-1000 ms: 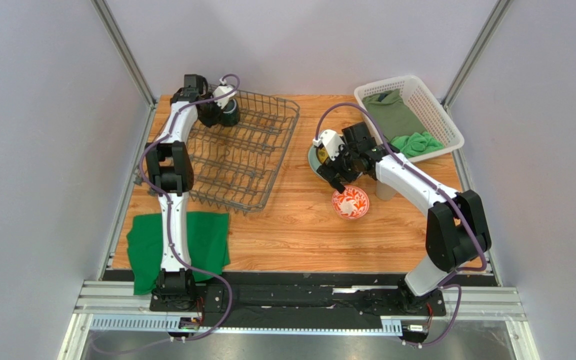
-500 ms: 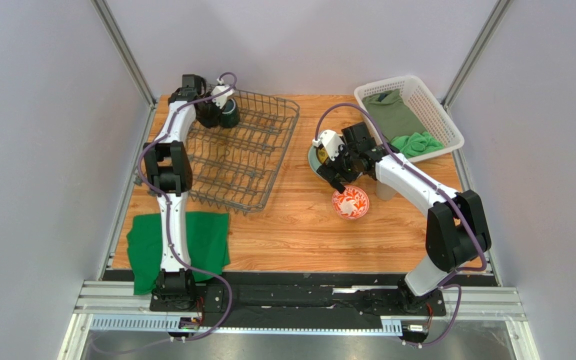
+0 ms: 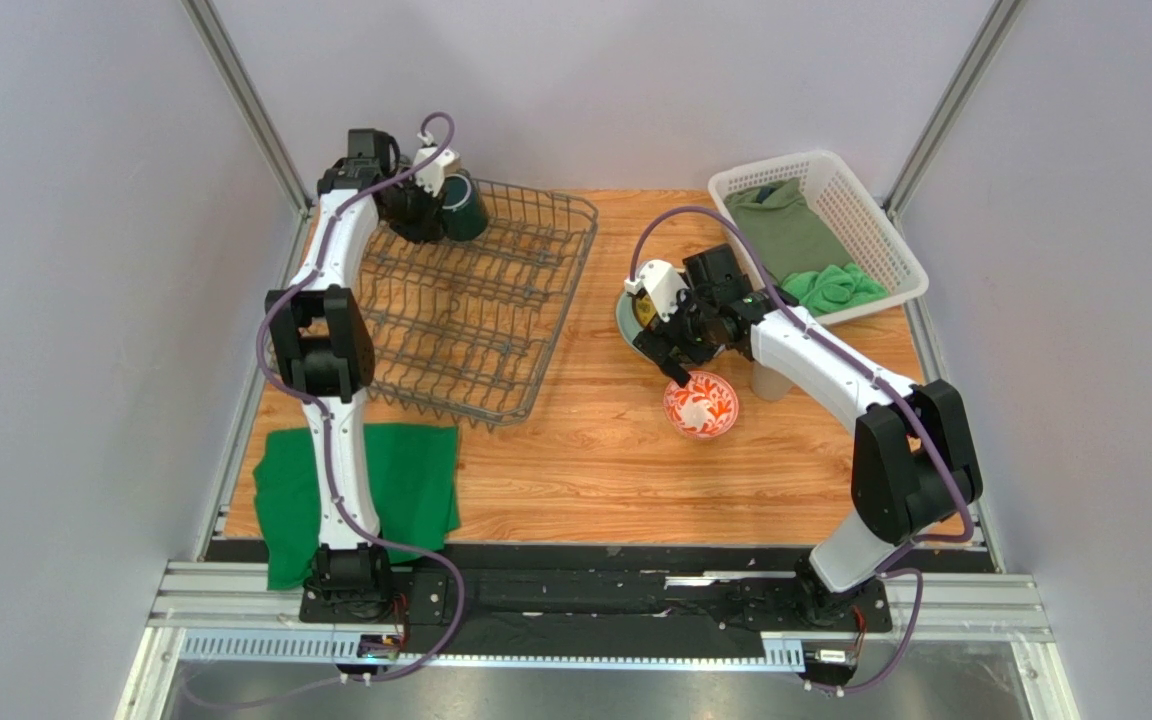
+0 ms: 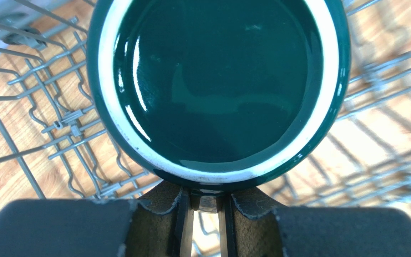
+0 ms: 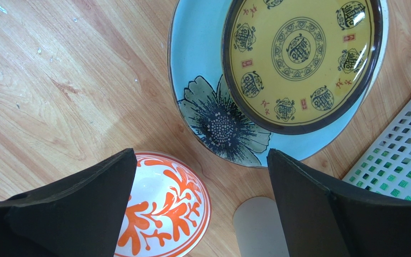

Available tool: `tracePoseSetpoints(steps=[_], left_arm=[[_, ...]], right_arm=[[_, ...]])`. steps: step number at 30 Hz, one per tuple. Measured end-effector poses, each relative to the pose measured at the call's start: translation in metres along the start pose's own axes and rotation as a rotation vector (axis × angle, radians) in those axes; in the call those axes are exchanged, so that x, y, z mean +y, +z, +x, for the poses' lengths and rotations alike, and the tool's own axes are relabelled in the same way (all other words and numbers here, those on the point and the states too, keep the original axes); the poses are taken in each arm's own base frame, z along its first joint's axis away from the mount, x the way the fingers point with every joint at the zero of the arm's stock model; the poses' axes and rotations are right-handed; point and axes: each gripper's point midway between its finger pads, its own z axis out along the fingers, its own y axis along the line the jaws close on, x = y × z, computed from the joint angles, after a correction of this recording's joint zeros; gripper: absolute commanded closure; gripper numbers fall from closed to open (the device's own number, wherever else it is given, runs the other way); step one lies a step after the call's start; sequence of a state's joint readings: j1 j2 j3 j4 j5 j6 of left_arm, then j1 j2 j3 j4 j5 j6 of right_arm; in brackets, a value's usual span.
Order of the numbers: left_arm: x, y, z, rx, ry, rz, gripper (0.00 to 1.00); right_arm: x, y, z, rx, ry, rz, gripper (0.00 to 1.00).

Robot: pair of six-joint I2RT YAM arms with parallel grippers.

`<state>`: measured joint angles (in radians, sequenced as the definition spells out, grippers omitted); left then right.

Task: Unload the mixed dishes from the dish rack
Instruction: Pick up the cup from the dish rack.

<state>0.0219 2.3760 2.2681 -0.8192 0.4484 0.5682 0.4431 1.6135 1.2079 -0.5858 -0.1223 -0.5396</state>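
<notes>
Mixed dishes (image 3: 632,312) are seen on the worktop (image 3: 612,465): nearest, the small red-and-white patterned bowl (image 5: 162,209) lies below the spread right pincer (image 5: 202,206). Just beyond, the yellow patterned plate (image 5: 299,59), ringed with unreadable seal-like characters, is stacked on the pale teal plate (image 5: 202,69). Farthest, the dark green mug (image 4: 218,85) is pinched at its handle by the left pincer (image 4: 205,214) over the dish rack (image 3: 492,315), at its far left corner.

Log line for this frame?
left gripper: shut on green mug, over rack | right gripper: open, above red bowl | yellow plate: on teal plate

Yellow patterned plate (image 5: 299,53) lies on the pale teal plate (image 5: 198,59).
</notes>
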Motion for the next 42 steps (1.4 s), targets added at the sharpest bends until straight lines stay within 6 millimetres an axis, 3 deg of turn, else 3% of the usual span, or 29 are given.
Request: tracePoseSetpoints(steps=[5,10,19,30,36,42], left_arm=[[-0.016,-0.031,-0.023,-0.079,-0.079,0.047,1.0],[-0.05,-0.067,-0.042,-0.156,-0.178,0.156,1.0],[-0.114,-0.125,-0.072,-0.276,-0.298,0.372,1.0],[-0.181,-0.169,-0.076,-0.342,-0.477,0.678,1.0],[-0.204,-0.183,-0.072,-0.364,-0.544,0.789,1.0],[-0.231,-0.192,-0.066,-0.365,-0.63,0.908,1.0]], right_arm=[[0.0,0.0,0.0,-0.002,0.009,-0.001,0.01],[0.002,-0.002,-0.006,-0.018,0.059,-0.007,0.01],[-0.01,-0.024,-0.061,-0.16,0.18,0.004,0.01],[-0.007,-0.066,-0.128,-0.444,0.305,-0.062,0.07],[0.002,-0.091,-0.155,-0.606,0.311,-0.127,0.16],[0.008,-0.108,-0.18,-0.729,0.337,-0.194,0.18]])
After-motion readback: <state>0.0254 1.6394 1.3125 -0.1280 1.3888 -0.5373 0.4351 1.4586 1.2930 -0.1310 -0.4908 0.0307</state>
